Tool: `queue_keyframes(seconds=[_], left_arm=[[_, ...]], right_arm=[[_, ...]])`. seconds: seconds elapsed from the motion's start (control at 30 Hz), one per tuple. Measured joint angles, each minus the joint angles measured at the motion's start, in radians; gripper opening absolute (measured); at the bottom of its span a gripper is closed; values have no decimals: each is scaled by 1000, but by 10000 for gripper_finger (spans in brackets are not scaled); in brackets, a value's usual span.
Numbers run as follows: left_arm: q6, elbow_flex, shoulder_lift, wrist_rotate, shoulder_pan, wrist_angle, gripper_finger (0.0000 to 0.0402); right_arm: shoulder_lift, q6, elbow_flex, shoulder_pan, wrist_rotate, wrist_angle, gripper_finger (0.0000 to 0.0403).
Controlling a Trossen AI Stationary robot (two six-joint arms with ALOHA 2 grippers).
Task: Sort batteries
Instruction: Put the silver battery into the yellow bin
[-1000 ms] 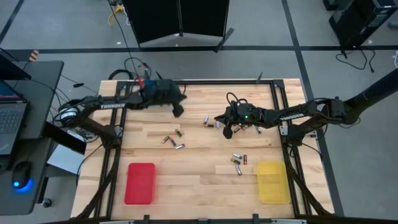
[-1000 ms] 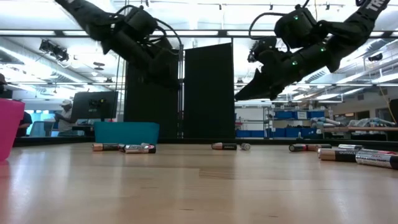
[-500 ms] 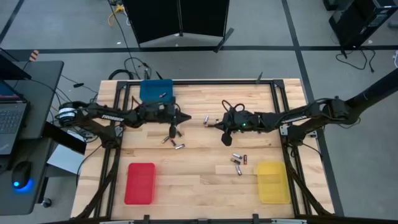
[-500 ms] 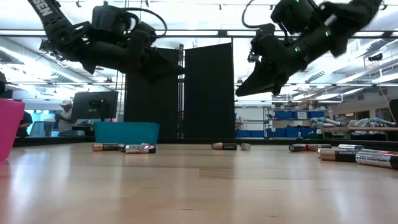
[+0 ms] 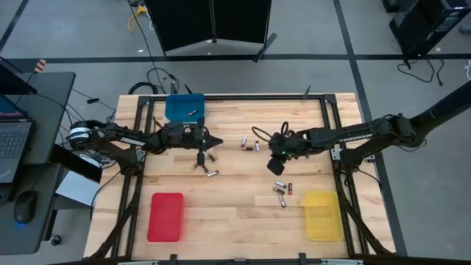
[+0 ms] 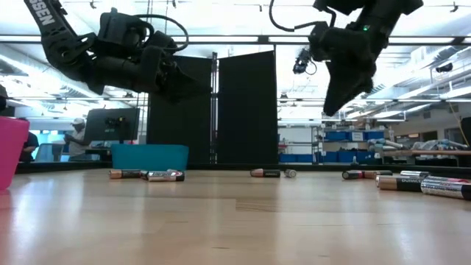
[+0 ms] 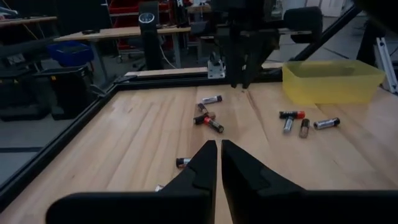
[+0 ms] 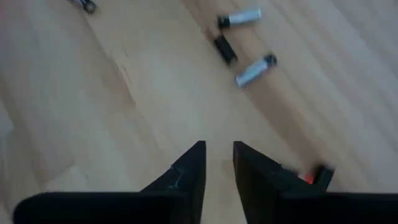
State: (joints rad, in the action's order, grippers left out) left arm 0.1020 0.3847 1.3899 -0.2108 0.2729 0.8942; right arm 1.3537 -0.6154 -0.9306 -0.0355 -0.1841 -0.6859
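High view: near the bench's front right corner, by the yellow tray (image 5: 322, 215), batteries (image 5: 282, 193) lie loose; others sit mid-bench. Small, stiff, smooth cylinders, likely to roll, best pinched across the middle. Right gripper (image 5: 277, 166) hovers slightly parted, empty; left gripper (image 5: 201, 155) nearly closed, empty.

In the high view the batteries (image 5: 282, 193) are too small to tell their sizes or markings. The red tray (image 6: 12, 151) is cut off by the low view's left edge, and the blue tray (image 6: 149, 156) hides whatever lies inside it. One red-tipped battery (image 8: 313, 176) sits partly behind the right gripper's finger (image 8: 267, 177), blurred. The right arm (image 5: 412, 121) runs out of frame.
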Motion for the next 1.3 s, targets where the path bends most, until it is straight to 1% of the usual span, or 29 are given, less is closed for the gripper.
queue_keyframes(seconds=[0.13,0.27,0.37,0.57,0.7,0.93,1.3], left_arm=[[30,0,0,1,0,12,30],[44,0,0,2,0,22,30],[52,0,0,2,0,11,30],[50,0,0,2,0,2,30],[55,0,0,2,0,-1,30],[79,0,0,26,0,0,30],[77,0,0,29,0,-10,30]], right_arm=[[0,-90,0,-36,46,-56,129],[0,-133,0,-93,51,-63,156],[1,-155,11,-131,51,-49,168],[44,-210,69,-181,53,-5,167],[112,-216,92,-198,108,77,167],[219,-214,92,-227,121,80,166],[283,-190,95,-223,109,85,161]])
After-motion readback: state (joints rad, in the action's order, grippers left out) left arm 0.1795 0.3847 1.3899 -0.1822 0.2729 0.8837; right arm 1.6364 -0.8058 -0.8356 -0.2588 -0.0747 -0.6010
